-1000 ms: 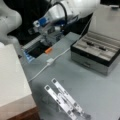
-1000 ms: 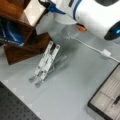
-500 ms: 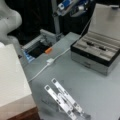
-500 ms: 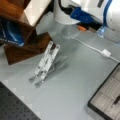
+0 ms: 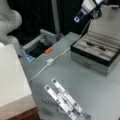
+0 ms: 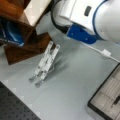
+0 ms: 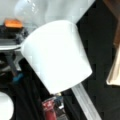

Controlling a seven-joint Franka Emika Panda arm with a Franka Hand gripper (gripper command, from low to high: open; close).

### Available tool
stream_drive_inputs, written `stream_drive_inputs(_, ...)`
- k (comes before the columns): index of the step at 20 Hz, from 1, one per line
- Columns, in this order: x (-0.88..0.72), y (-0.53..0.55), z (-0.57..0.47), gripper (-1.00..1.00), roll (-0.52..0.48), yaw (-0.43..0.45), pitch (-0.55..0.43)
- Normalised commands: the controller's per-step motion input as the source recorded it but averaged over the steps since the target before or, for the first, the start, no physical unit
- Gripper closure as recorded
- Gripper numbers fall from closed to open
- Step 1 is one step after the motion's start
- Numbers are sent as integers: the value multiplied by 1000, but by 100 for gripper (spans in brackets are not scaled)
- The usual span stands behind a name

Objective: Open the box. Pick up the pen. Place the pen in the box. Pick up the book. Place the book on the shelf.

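The box (image 5: 100, 51) stands open at a front view's right, its beige lining showing. The pen (image 5: 93, 45) lies in one of its compartments, and also shows as a dark sliver (image 6: 116, 100) in the box (image 6: 106, 96). At a front view's left the white book (image 5: 11, 80) lies flat on the brown shelf (image 5: 23, 115); the book (image 6: 37, 10) also rests on the shelf's top (image 6: 20, 40). The arm (image 5: 87, 8) is raised above the box, and its white and blue body (image 6: 90, 20) fills a front view's top. The gripper's fingers show in no view.
A silver slatted metal stand (image 5: 65, 100) (image 6: 46, 61) sits on the grey table. A white cable (image 5: 50, 61) runs across it. A grey tray with a dark hollow (image 5: 37, 48) lies behind. The wrist view is filled by a white lampshade.
The arm has drawn away from the shelf side, ending high over the box. The book, pen and box have stayed where they were.
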Motion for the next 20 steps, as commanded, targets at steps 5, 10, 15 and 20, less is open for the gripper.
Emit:
stream_drive_inputs(5,-15,-293,-325,-100,732,-191,-284)
stream_drive_inputs(10,-391,-356,-573,-100,678,-72,-522)
stream_drive_inputs(15,-702,-182,-465,-100,524,-52,-627)
stream_drive_inputs(20,-768,22,-231,-100,399,-158,-583)
